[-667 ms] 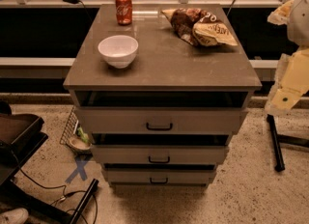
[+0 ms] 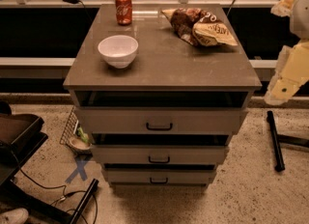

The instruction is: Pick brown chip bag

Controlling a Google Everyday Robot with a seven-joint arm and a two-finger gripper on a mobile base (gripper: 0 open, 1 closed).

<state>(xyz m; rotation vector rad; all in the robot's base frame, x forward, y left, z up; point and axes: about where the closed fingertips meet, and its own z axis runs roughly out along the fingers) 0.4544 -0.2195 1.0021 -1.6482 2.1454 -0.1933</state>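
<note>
Hardly anything has moved since the earlier frame: only the cream-coloured gripper (image 2: pixel 288 76) at the right edge has shifted a touch sideways, while everything on the tabletop lies where it was.

At the far left, on the speckled floor, a dark piece of furniture (image 2: pixel 17 131) juts into view. A wire basket (image 2: pixel 71 124) leans against the cabinet's lower left corner, with a blue tape cross (image 2: pixel 78 170) on the floor just in front of it.

The grey drawer cabinet (image 2: pixel 164 68) fills the middle, with three drawers stacked below its top, each with a dark handle. On its top, towards the left, stands a white bowl (image 2: pixel 118 50), upright. Behind the bowl, near the back edge, a red soda can (image 2: pixel 123 8) stands upright, apart from the bowl.

Further right, at the back right of the top, the brown chip bag (image 2: pixel 200 25) lies flat and crumpled, its cream-tan lettered panel pointing to the right. It is well apart from both bowl and can.

Right of the cabinet, a black bar (image 2: pixel 275 141) lies on the floor. Above it the gripper hangs off the cabinet's right side, away from the bag and holding nothing that can be seen; whether it is wide or narrow, I cannot tell.
</note>
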